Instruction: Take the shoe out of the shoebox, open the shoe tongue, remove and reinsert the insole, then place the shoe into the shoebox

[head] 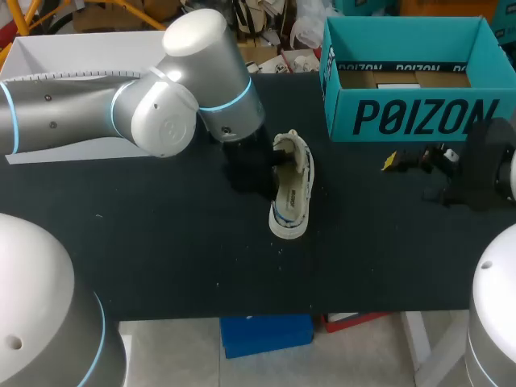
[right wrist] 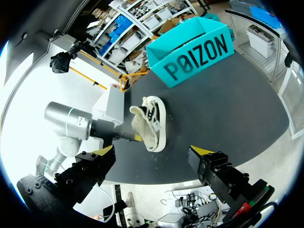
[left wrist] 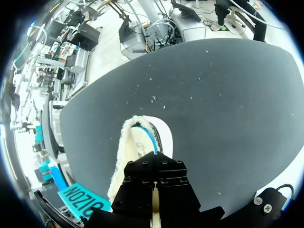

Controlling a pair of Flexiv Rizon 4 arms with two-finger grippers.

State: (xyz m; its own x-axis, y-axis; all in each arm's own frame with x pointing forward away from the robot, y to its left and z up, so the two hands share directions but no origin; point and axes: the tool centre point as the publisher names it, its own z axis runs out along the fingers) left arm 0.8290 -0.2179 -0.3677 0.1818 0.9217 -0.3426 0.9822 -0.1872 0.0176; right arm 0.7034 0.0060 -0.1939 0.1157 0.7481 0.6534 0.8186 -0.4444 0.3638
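Observation:
A cream low shoe (head: 292, 193) lies on the black table (head: 161, 242) a little left of the teal shoebox (head: 403, 117). My left gripper (head: 272, 161) is at the shoe's far end, shut and empty. In the left wrist view the black jaws of the left gripper (left wrist: 154, 209) are closed above the shoe (left wrist: 140, 145), whose printed insole shows inside. From the right wrist, the shoe (right wrist: 154, 126) and the shoebox (right wrist: 194, 52) lie well ahead of my open, empty right gripper (right wrist: 152, 152). That right gripper (head: 401, 171) hovers in front of the box.
A white open box (head: 72, 56) stands at the table's back left, behind my left arm. Bare black table (head: 161, 242) spreads in front of the shoe toward the near edge. A corner of the shoebox (left wrist: 80, 199) shows beside the left gripper.

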